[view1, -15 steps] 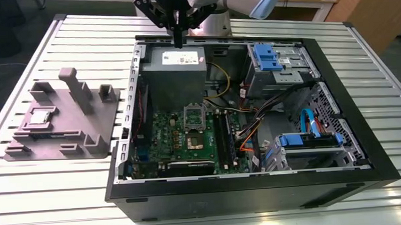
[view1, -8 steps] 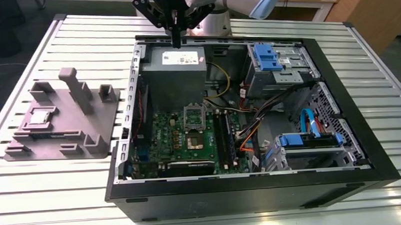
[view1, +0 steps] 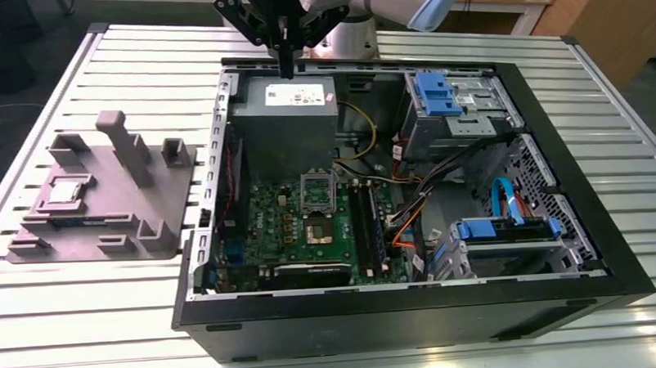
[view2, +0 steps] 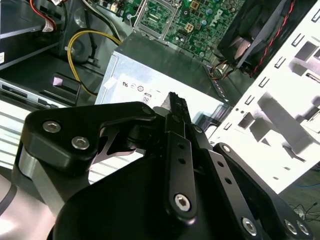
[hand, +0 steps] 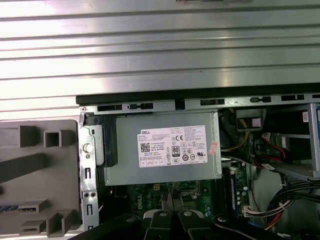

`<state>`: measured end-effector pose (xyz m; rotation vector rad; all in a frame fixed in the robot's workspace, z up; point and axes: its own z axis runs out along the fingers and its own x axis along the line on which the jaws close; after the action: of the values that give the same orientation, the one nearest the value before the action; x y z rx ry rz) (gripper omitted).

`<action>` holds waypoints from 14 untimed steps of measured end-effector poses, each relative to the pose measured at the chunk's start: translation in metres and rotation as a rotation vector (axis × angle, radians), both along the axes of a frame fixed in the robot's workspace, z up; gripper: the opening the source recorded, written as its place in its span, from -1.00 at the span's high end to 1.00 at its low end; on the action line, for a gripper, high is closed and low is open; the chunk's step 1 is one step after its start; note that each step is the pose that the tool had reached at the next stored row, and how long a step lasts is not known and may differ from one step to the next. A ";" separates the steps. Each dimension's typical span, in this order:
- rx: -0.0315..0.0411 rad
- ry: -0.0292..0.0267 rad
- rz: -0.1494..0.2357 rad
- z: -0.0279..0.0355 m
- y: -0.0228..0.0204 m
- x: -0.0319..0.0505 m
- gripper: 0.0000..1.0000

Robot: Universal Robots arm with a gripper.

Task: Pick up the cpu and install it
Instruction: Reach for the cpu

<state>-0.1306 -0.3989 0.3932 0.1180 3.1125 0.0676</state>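
Claw [view1: 289,68] is pinched fully closed with nothing in it. It's hanging over the far wall of the open PC case [view1: 420,320], right above the power supply [view1: 285,99]. In the second wrist view the fingers [view2: 176,107] are pressed tight together.

The cpu [view1: 66,191] is well apart from the claw. It's lying flat on the gray fixture block [view1: 159,198], outside the case, near the worktop's [view1: 93,323] edge on the exterior view's left. The motherboard socket [view1: 319,205] is inside the case, just beside the power supply.
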 end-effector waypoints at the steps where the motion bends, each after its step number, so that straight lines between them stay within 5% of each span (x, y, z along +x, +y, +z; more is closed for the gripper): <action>1: 0.0000 0.0000 0.000 0.0000 0.0000 -0.0003 0.79; 10: 0.0000 0.0000 0.000 0.0000 0.0000 -0.0025 0.79; 12: 0.0000 0.0000 0.000 0.0000 0.0000 -0.0134 0.79; 14: 0.0000 0.0000 0.000 0.0000 0.0000 -0.0136 0.79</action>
<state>-0.1441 -0.3989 0.3932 0.1180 3.1125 0.0677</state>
